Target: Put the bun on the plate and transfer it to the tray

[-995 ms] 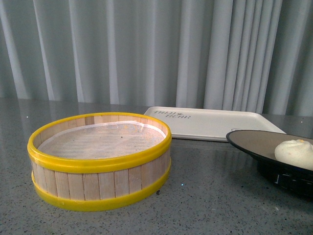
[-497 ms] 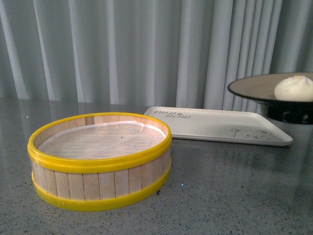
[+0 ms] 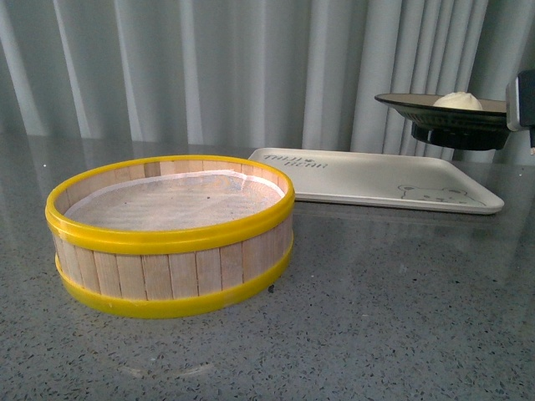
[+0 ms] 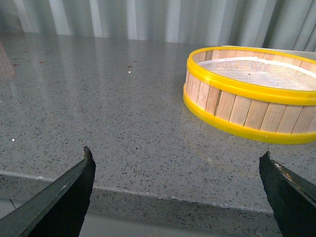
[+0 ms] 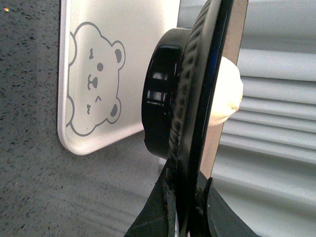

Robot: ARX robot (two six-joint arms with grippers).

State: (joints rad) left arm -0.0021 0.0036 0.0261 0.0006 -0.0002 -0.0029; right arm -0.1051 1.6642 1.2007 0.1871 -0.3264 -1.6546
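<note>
The plate (image 3: 443,111), black-rimmed with a black foot, hangs level in the air above the far right part of the cream-white tray (image 3: 368,180). The white bun (image 3: 458,100) sits on it. My right gripper (image 3: 522,100) shows at the right edge, shut on the plate's rim. In the right wrist view the gripper (image 5: 185,190) clamps the plate's rim (image 5: 197,113), with the bun (image 5: 226,91) on the plate and the tray's bear drawing (image 5: 96,79) beneath. My left gripper (image 4: 177,163) is open and empty over the table's front edge.
A round wooden steamer basket with yellow rims (image 3: 171,234) stands at the left centre of the grey speckled table (image 3: 376,301), empty inside. It also shows in the left wrist view (image 4: 252,94). Grey curtains hang behind.
The plate with the bun has risen from the table at the right and now hangs higher, above the tray's right end. The view has tilted slightly.
</note>
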